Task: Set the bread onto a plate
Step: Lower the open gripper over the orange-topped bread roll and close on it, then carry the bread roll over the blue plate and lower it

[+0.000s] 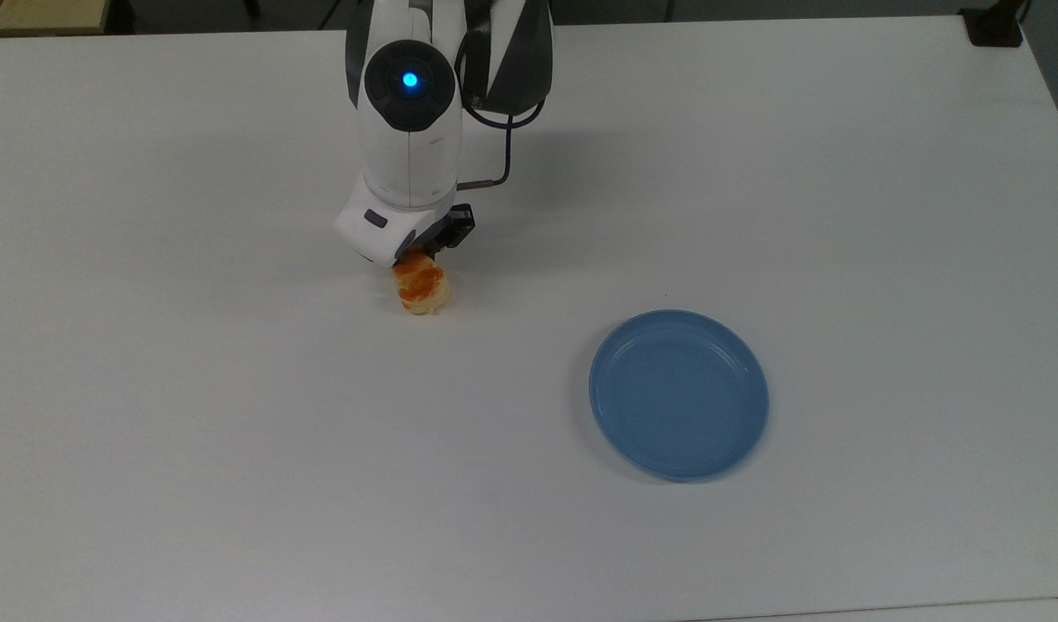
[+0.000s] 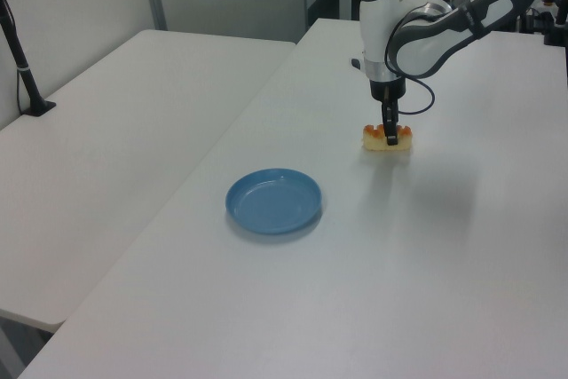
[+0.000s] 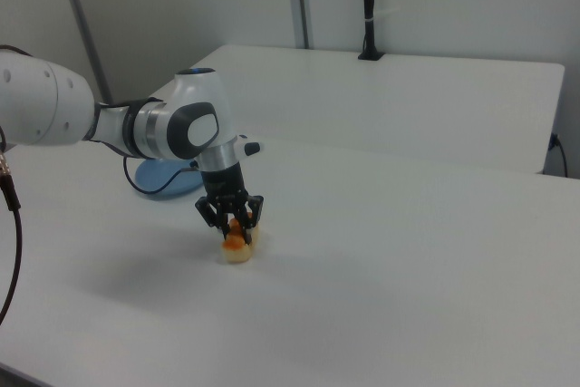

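The black two-finger gripper (image 3: 232,221) straddled the small oblong pale-yellow bread (image 3: 239,244) with glossy orange lobes on the white table (image 1: 235,449), jaws fairly wide. The round light-blue plastic plate (image 1: 678,394) lay well apart, unmarked.

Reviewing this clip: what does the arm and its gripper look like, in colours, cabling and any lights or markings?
The white, rounded arm has dark grey joint sections and a round dark cap with a glowing blue light. A thin black cable loops from the upper arm to a plug near the wrist. The white wrist housing carries a small black two-finger gripper with slim black fingers.
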Available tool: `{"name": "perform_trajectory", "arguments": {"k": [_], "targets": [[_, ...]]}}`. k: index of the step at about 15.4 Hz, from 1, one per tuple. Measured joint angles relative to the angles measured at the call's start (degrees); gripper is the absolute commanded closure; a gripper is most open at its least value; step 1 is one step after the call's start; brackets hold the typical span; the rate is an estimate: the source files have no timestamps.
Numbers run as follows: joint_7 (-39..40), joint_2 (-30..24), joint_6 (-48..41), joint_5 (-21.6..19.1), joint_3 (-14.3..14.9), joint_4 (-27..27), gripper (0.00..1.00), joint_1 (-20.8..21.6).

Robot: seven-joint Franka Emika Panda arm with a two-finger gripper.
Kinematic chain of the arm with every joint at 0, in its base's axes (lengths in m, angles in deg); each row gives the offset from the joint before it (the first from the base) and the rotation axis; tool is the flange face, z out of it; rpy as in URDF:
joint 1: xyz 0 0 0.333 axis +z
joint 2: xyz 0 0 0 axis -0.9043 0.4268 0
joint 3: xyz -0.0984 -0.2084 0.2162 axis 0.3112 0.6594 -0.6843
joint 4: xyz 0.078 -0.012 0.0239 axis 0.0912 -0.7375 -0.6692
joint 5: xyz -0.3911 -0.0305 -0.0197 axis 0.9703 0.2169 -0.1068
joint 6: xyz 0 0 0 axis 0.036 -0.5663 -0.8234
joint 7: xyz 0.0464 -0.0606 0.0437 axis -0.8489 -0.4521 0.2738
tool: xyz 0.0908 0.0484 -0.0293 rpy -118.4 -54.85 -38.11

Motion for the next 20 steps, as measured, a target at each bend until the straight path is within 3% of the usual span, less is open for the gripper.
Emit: {"name": "perform_trajectory", "arguments": {"k": [3, 7, 11, 15, 16, 19, 20], "targets": [[-1.35, -0.27, 1.39, -1.17, -0.24, 1.62, 0.57, 0.12], [-7.78, -0.5, 1.56, -6.13, -3.17, 7.8, 0.53, 1.81], [-17.87, 0.61, 6.71, -6.4, -6.45, 11.48, 0.53, 4.97], [-25.44, 5.92, 9.32, -6.12, -6.68, 18.48, 0.53, 9.75], [-26.54, 7.28, 9.32, -5.8, -6.69, 20.11, 0.46, 10.51], [-29.0, 11.54, 9.6, -4.35, -6.68, 23.48, 0.07, 11.56], [-29.61, 13.06, 10.25, -4.03, -6.68, 24.45, 0.0, 11.62]]}}
